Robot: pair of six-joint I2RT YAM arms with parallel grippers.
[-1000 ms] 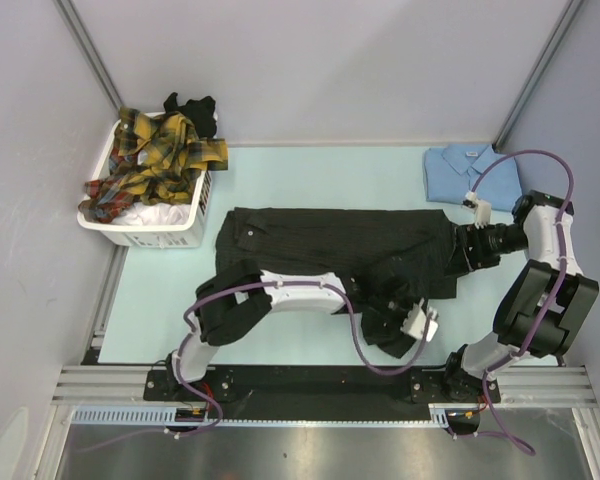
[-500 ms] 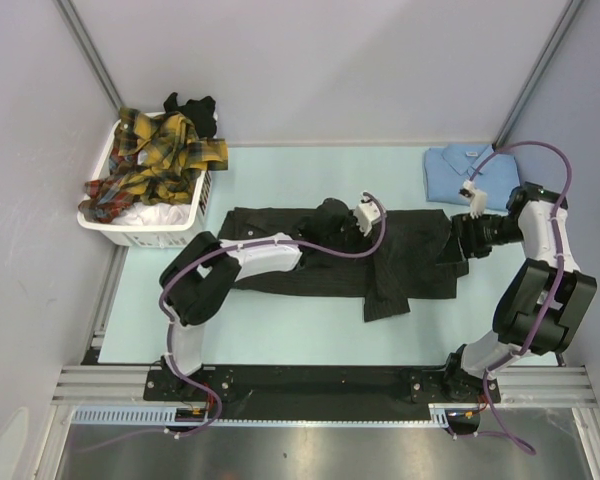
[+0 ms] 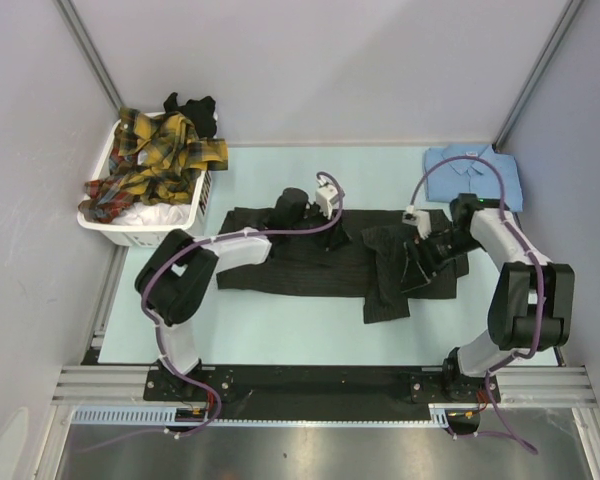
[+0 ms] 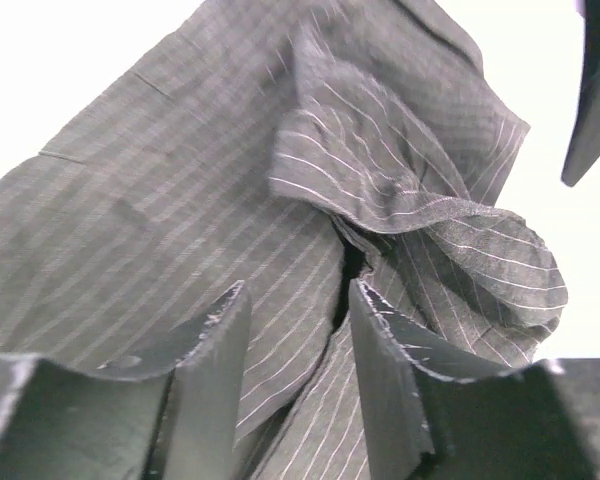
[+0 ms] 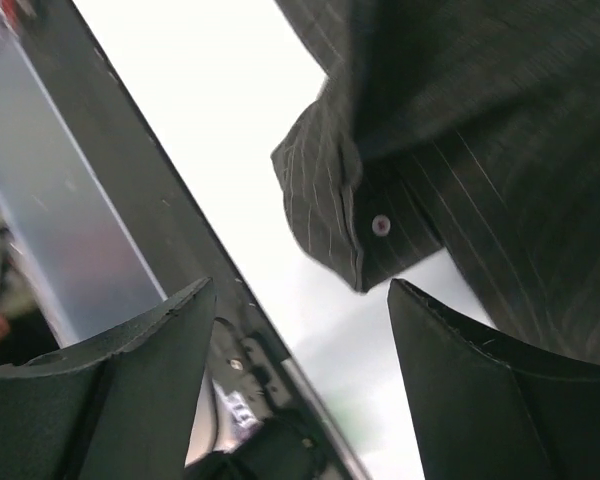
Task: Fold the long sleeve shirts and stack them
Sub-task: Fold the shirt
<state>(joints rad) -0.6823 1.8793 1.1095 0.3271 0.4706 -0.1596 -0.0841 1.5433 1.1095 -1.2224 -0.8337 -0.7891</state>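
Top external view: the pale table [image 3: 280, 330] carries a charcoal pinstriped shirt [image 3: 300, 265] spread across its middle, one part rumpled at the right. It looks light, limp and prone to slipping out of a fold, so hems, corners or the buttoned cuff [image 5: 330, 200] seem the surest holds. A white basket [image 3: 170, 235] at far left holds plaid shirts [image 3: 155, 165] heaped over its rim. A light blue shirt [image 3: 480, 165] lies folded at far right. Left fingers [image 4: 210, 350] stand narrowly apart above a crease; right fingers [image 5: 150, 350] are spread wide, gripping nothing.
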